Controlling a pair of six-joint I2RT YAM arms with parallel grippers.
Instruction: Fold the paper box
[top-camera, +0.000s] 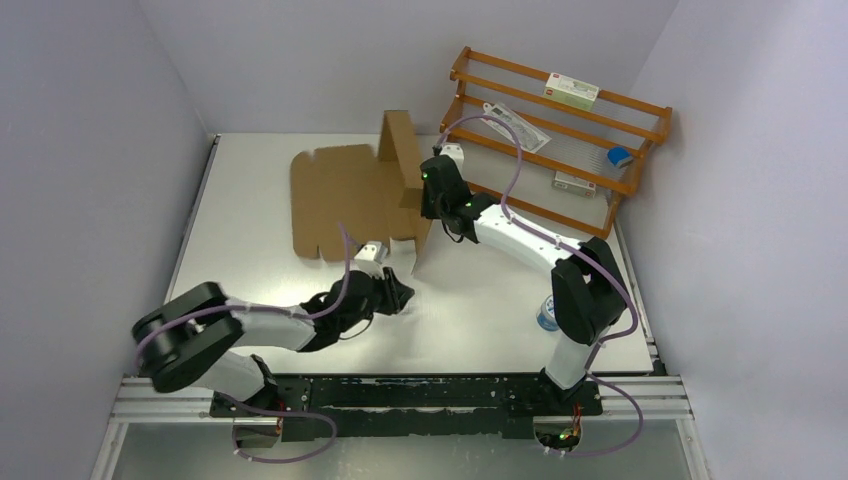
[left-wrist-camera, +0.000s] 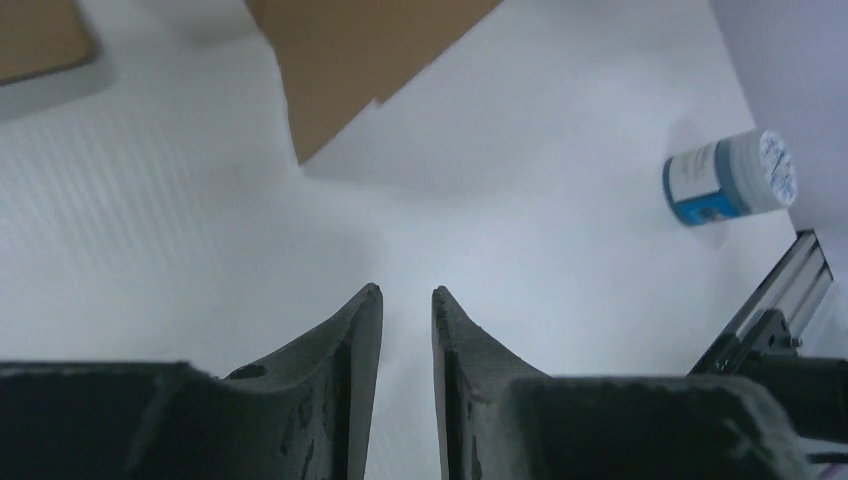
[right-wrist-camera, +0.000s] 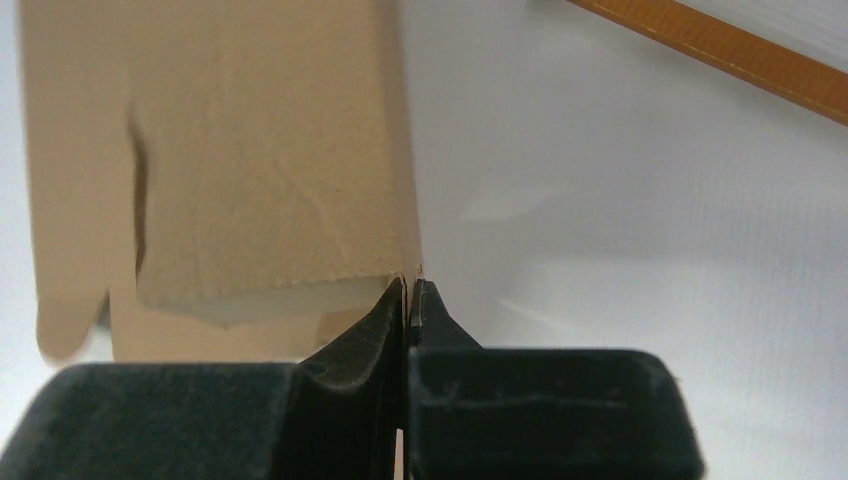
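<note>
From above, the paper box (top-camera: 345, 195) is seen on the table (top-camera: 260, 180), at about 11 o'clock of its middle. The sheet lies flat and its right-hand panel is raised upright.

At 5 o'clock of the sheet, the left gripper (top-camera: 404, 296) is held low over the table, just beside the near corner of the raised panel. Its jaws cannot be judged from above. In the left wrist view they are seen a little apart, with only bare table between them. A corner of the cardboard is shown there at 12 o'clock, apart from the fingers (left-wrist-camera: 350, 340).

The right gripper (right-wrist-camera: 411, 283) is placed at the right face of the raised panel. Only its own wrist view shows that the jaws are pressed together on the thin edge of that panel.

A blue and white tin (left-wrist-camera: 730, 178) is seen whole in the left wrist view at 2 o'clock. From above it is half hidden behind the right arm, at 4 o'clock of the table.

At 1 o'clock an orange rack (top-camera: 630, 99) is stood. On its shelves are held a white carton (top-camera: 571, 92) at the top, a flat packet (top-camera: 515, 125) to the left, a blue thing (top-camera: 620, 156) to the right, and a second white carton (top-camera: 575, 182) lower down.
</note>
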